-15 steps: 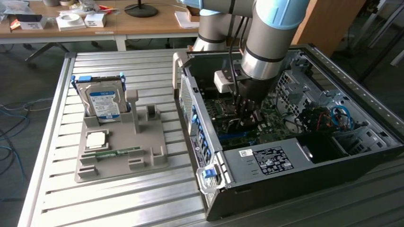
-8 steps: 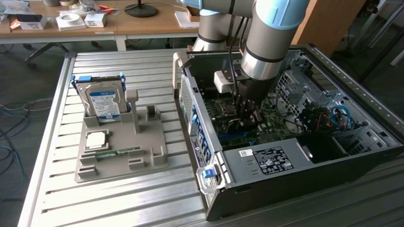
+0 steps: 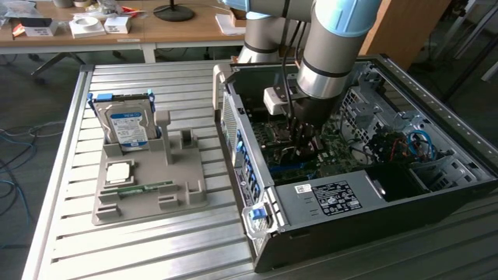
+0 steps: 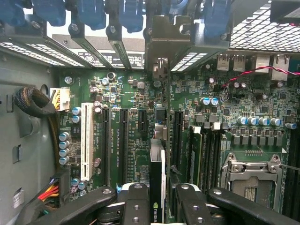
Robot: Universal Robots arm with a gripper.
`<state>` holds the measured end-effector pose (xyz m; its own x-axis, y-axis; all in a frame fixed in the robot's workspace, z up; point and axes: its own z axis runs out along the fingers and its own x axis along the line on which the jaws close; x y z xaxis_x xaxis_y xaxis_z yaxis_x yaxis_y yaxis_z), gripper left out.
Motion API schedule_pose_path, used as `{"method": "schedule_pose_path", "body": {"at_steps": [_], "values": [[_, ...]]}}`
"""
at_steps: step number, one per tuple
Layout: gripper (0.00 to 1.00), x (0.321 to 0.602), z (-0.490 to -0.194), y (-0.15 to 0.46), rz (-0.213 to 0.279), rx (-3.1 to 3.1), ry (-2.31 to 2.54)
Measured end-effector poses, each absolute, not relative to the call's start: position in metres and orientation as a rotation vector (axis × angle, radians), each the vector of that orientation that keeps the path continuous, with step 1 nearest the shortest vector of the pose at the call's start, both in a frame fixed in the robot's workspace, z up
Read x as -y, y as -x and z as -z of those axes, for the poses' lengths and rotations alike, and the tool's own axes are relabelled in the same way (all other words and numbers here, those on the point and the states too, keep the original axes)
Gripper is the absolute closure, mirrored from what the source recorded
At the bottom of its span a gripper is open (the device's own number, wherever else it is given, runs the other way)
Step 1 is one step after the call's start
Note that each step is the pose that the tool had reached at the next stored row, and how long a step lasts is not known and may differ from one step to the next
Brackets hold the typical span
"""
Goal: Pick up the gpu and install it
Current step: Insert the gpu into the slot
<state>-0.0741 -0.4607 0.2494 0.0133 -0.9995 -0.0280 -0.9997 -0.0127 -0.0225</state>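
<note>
In the wrist view the gpu (image 4: 157, 180) is seen edge-on, a thin dark card with a small green logo on its edge. Its metal bracket (image 4: 165, 44) reaches the case's rear slot openings. My gripper (image 4: 158, 206) is shut on the gpu, one black finger (image 4: 135, 202) on each side. The card stands upright over the green motherboard (image 4: 140, 93), between two long black expansion slots (image 4: 123, 143). Whether it touches a slot I cannot tell. In the exterior view the gripper (image 3: 300, 139) reaches deep inside the open computer case (image 3: 350, 195).
A white slot (image 4: 86, 140), memory slots (image 4: 206, 154) and the processor socket (image 4: 253, 180) lie around the card. On the slatted table a grey holder (image 3: 148, 192) carries the silver hard drive (image 3: 128, 125), a green memory stick (image 3: 140, 188) and a square chip (image 3: 118, 172).
</note>
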Motion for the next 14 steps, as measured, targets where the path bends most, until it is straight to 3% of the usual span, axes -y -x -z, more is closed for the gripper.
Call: {"method": "schedule_pose_path", "body": {"at_steps": [14], "values": [[0.74, 0.4612, -0.2490, 0.0741, -0.007, -2.185, 2.206]]}}
